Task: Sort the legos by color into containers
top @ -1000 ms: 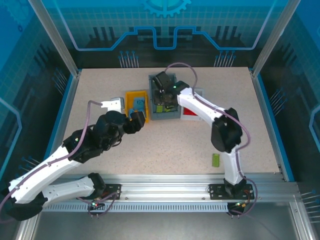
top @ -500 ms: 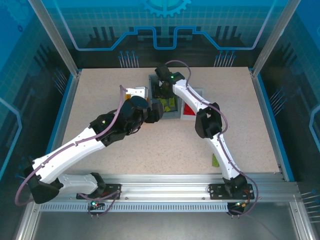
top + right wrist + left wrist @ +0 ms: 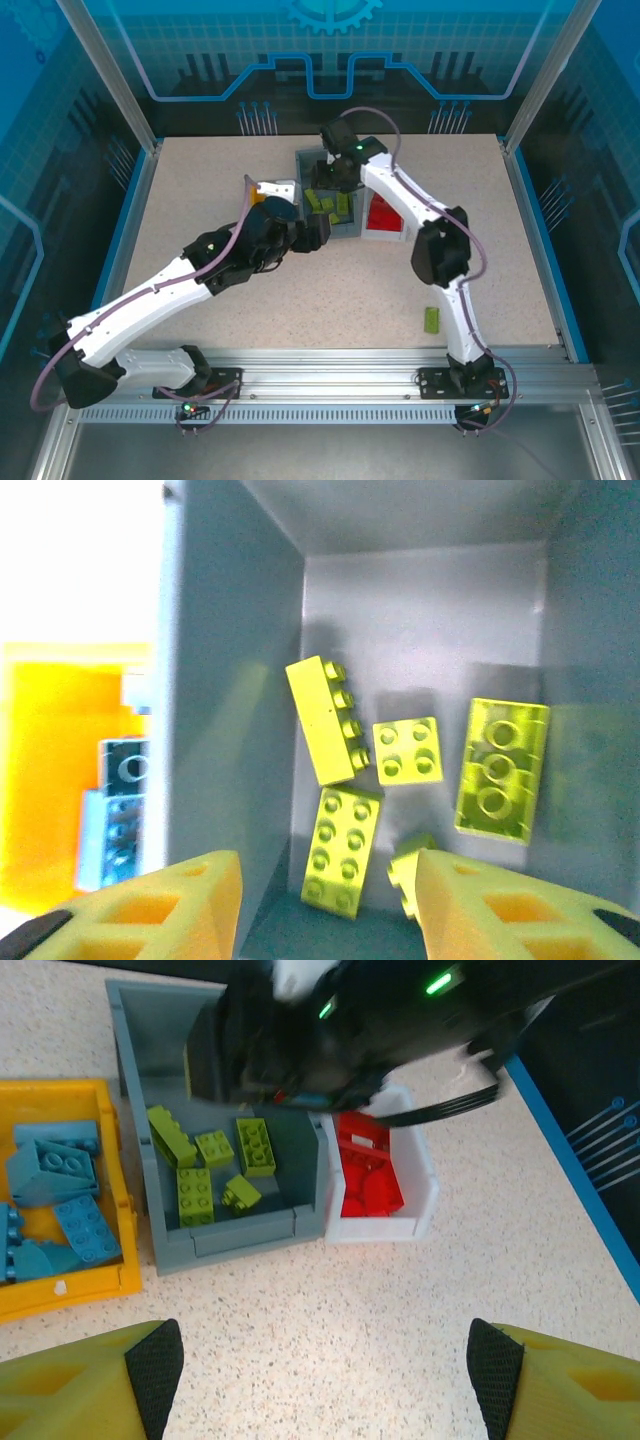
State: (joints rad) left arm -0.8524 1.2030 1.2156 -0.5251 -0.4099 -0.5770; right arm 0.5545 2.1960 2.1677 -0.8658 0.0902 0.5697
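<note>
Overhead, one green lego (image 3: 431,319) rests on table (image 3: 330,300).

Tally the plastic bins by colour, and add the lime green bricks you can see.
Yellow-orange rectangular plastic bin: 1
Grey rectangular plastic bin: 1
White rectangular plastic bin: 1
Lime green studded plastic bricks: 6 (5 in the grey bin, 1 loose on the table)
Total: 9

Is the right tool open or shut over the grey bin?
Open: on the right tool, yellow fingers stand apart, nothing gripped, above lime bricks in the grey bin.
</note>
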